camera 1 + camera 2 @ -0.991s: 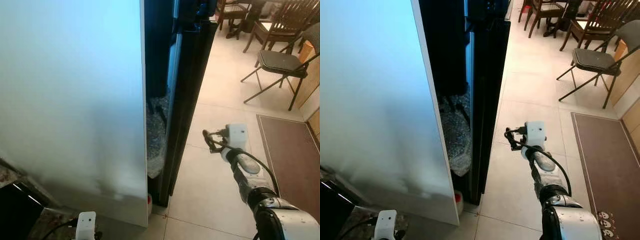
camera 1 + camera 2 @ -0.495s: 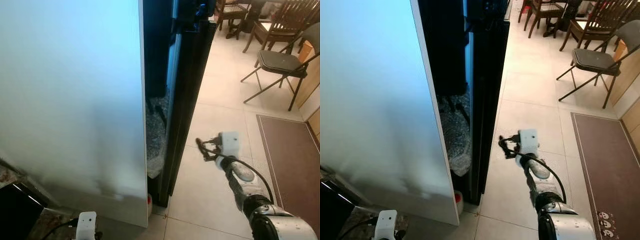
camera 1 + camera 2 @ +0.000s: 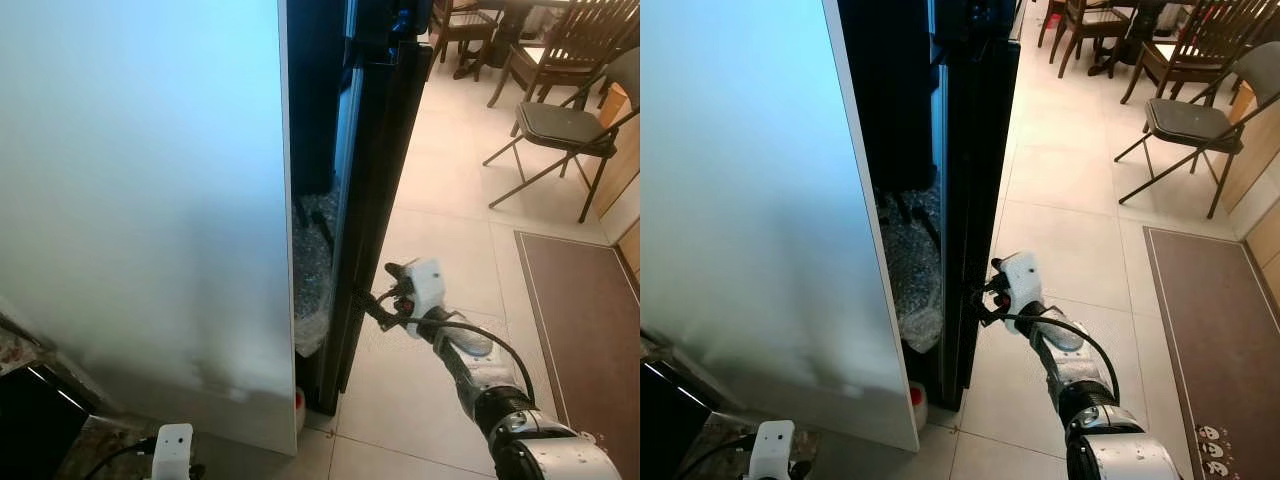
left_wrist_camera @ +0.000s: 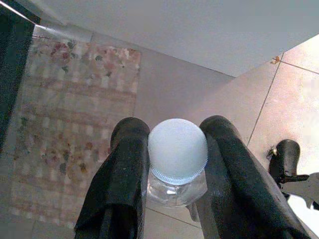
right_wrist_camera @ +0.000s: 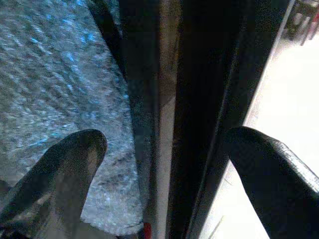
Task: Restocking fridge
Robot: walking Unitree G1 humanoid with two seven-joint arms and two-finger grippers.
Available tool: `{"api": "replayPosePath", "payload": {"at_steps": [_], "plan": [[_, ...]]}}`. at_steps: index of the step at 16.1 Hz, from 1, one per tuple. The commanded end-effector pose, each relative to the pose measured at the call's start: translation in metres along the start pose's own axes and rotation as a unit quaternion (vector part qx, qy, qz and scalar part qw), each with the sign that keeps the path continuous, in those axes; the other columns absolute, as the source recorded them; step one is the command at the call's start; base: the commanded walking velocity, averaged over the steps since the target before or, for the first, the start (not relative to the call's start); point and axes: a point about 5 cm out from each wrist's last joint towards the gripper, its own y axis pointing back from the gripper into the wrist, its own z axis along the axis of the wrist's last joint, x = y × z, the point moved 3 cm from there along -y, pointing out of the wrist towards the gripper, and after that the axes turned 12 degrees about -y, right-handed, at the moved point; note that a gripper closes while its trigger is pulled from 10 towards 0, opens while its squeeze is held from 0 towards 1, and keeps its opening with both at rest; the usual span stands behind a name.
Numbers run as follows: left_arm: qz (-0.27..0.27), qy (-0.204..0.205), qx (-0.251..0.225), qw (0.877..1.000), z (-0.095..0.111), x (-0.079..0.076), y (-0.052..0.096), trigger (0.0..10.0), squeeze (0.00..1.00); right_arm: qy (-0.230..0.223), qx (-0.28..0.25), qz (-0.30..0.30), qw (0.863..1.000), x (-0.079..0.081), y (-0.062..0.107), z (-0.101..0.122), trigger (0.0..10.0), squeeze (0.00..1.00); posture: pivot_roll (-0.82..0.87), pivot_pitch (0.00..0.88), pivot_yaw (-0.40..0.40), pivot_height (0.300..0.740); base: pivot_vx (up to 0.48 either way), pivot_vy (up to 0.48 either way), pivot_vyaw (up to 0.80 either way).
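The black fridge door (image 3: 375,180) stands ajar beside a tall white panel (image 3: 150,200). My right gripper (image 3: 372,305) is low at the door's free edge, open. In the right wrist view the door edge (image 5: 199,99) runs between its two black fingers (image 5: 70,164), one finger on each side. Crumpled bubble wrap (image 3: 312,270) fills the dark gap behind the door. My left gripper (image 4: 175,128) hangs low and is shut on a clear bottle with a pale round cap (image 4: 178,149).
A grey folding chair (image 3: 565,125) stands on the tiled floor at the right, with wooden dining chairs (image 3: 560,40) behind it. A brown mat (image 3: 585,310) lies at the right edge. A patterned rug (image 4: 65,124) lies under the left arm.
My right gripper has moved left across the tiles from open floor to the black door's edge, and its fingers now straddle that edge. The left arm has not moved.
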Motion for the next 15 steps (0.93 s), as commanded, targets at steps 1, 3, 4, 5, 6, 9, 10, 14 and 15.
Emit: {"api": "replayPosePath", "payload": {"at_steps": [1, 3, 4, 5, 6, 9, 10, 14, 15], "plan": [[-0.001, -0.005, 0.008, 1.0, -0.004, 0.001, 0.0, 10.0, 0.0, 0.016, -0.01, -0.006, 1.0, -0.003, -0.004, 0.013, 10.0, 0.0, 0.01, 0.0, -0.022, 0.74, 0.0, 0.0, 0.0], [0.0, -0.008, 0.009, 1.0, -0.004, 0.001, 0.0, 10.0, 0.0, 0.03, -0.02, 0.003, 0.999, 0.002, -0.009, 0.022, 10.0, 0.0, 0.01, 0.0, -0.025, 0.74, 0.0, 0.0, 0.0], [0.001, -0.006, 0.009, 1.0, -0.004, 0.001, 0.0, 10.0, 0.0, 0.028, -0.024, 0.016, 0.999, 0.008, -0.014, 0.027, 10.0, 0.0, 0.01, 0.0, -0.027, 0.74, 0.0, 0.0, 0.0], [0.002, -0.005, 0.009, 1.0, -0.004, 0.001, 0.0, 10.0, 0.0, 0.026, -0.023, 0.029, 0.999, 0.012, -0.016, 0.027, 10.0, 0.0, 0.01, 0.0, -0.026, 0.74, 0.0, 0.0, 0.0], [0.002, -0.005, 0.009, 1.0, -0.004, 0.001, 0.0, 10.0, 0.0, 0.029, -0.02, 0.035, 0.999, 0.014, -0.017, 0.027, 10.0, 0.0, 0.01, 0.0, -0.025, 0.74, 0.0, 0.0, 0.0], [0.002, -0.005, 0.008, 1.0, -0.004, 0.002, 0.0, 10.0, 0.0, 0.039, -0.018, 0.044, 0.998, 0.022, -0.027, 0.035, 10.0, 0.0, 0.01, 0.0, -0.025, 0.74, 0.0, 0.0, 0.0], [0.002, -0.006, 0.008, 1.0, -0.004, 0.002, 0.0, 10.0, 0.0, 0.04, -0.018, 0.039, 0.998, 0.023, -0.029, 0.038, 10.0, 0.0, 0.02, 0.0, -0.026, 0.74, 0.0, 0.0, 0.0], [0.003, -0.005, 0.008, 1.0, -0.003, 0.002, 0.0, 10.0, 0.0, 0.057, -0.017, 0.026, 0.998, 0.023, -0.034, 0.045, 10.0, 0.0, 0.02, 0.0, -0.033, 0.74, 0.0, 0.0, 0.0], [0.003, -0.004, 0.008, 1.0, -0.003, 0.002, 0.0, 10.0, 0.0, 0.059, -0.017, 0.025, 0.998, 0.023, -0.034, 0.046, 10.0, 0.0, 0.02, 0.0, -0.033, 0.74, 0.0, 0.0, 0.0]]}}
